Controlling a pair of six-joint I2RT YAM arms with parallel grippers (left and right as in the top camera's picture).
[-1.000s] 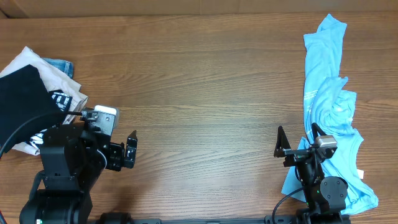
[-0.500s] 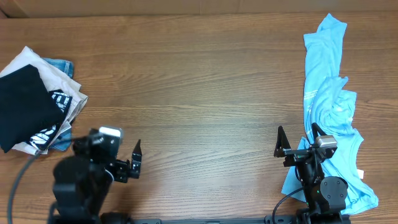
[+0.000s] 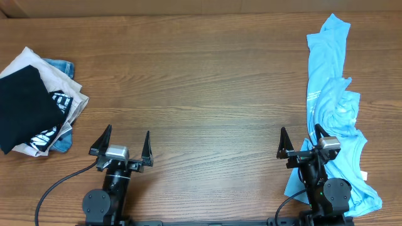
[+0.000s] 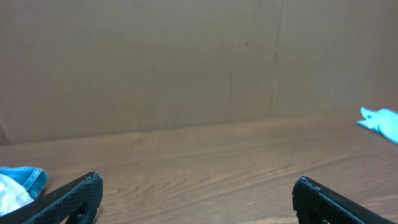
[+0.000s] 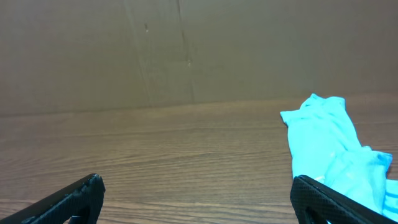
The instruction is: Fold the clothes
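Note:
A folded black T-shirt (image 3: 24,113) lies on top of a pile of folded clothes at the table's left edge. A crumpled light-blue T-shirt (image 3: 331,100) stretches along the right side; it also shows in the right wrist view (image 5: 329,146) and its tip in the left wrist view (image 4: 380,121). My left gripper (image 3: 122,143) is open and empty at the front left, near the table edge. My right gripper (image 3: 299,141) is open and empty at the front right, its right finger over the blue shirt's edge.
Under the black shirt lie a white garment (image 3: 38,63), a blue denim piece (image 3: 61,66) and a printed dark piece (image 3: 53,129). A brown cardboard wall (image 4: 186,56) stands behind the table's far edge.
My left arm has turned and come down a little and now hangs above the table, its gripper open and pointing across the table. The right arm has not moved.

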